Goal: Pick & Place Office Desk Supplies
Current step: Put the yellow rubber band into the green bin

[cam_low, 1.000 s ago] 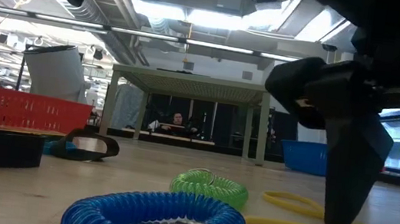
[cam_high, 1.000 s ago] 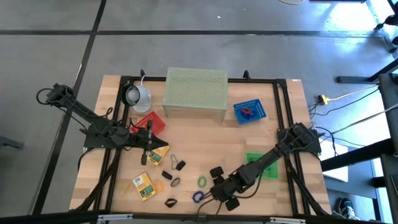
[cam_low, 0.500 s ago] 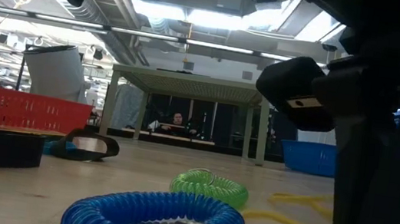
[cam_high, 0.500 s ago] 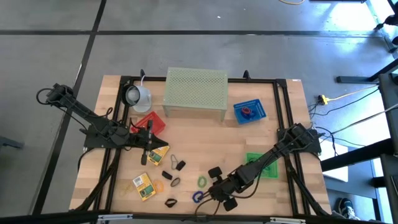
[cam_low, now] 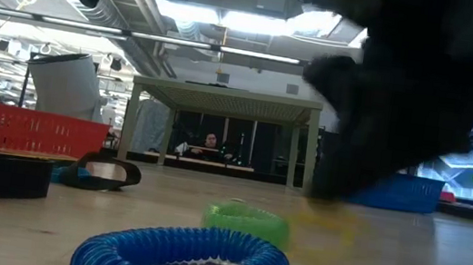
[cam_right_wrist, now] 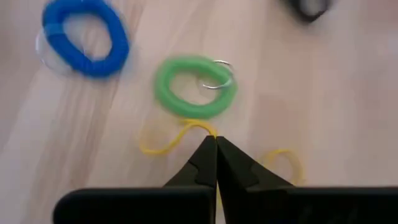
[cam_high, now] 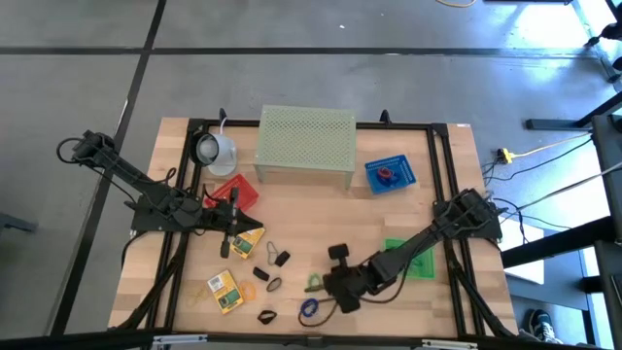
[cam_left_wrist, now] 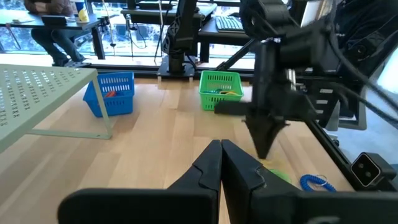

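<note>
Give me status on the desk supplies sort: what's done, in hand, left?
Done: a few items already sit in the blue bin and the green bin.
In hand: the right gripper is shut on a yellow band, beside the green coil.
Left: the blue coil, yellow packets and black clips. The left gripper waits, shut.

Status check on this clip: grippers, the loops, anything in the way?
Right gripper shut, tip over yellow rubber band, beside green coiled loop. Left gripper shut, waiting near red basket. Blue coiled loop lies apart. Nothing blocking.
</note>
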Motion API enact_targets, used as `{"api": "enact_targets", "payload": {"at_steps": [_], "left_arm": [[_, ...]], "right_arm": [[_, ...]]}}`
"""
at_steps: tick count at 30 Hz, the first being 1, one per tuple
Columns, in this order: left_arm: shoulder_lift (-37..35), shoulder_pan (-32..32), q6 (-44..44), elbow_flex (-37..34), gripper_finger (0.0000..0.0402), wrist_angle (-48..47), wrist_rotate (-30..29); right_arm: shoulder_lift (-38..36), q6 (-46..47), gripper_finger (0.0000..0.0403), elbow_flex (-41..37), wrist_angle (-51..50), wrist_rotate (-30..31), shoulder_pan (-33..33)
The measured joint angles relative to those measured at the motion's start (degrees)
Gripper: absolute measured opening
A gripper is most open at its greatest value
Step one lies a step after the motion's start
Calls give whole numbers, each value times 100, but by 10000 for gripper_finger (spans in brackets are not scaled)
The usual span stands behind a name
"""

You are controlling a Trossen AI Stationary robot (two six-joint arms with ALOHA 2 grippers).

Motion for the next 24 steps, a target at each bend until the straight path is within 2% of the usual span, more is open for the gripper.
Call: {"api": "enact_targets", "payload": {"at_steps": [12,17,24], "left_arm": [[2,1,0,0,4,0,1],[0,1,0,0,4,0,1],[2,1,0,0,4,0,1]], "right_arm": [[-376,451,1,20,-117,1224,30],[-497,1051,0,24,-135,2295,12],[-745,1375,2,29,-90,4231,77]]}}
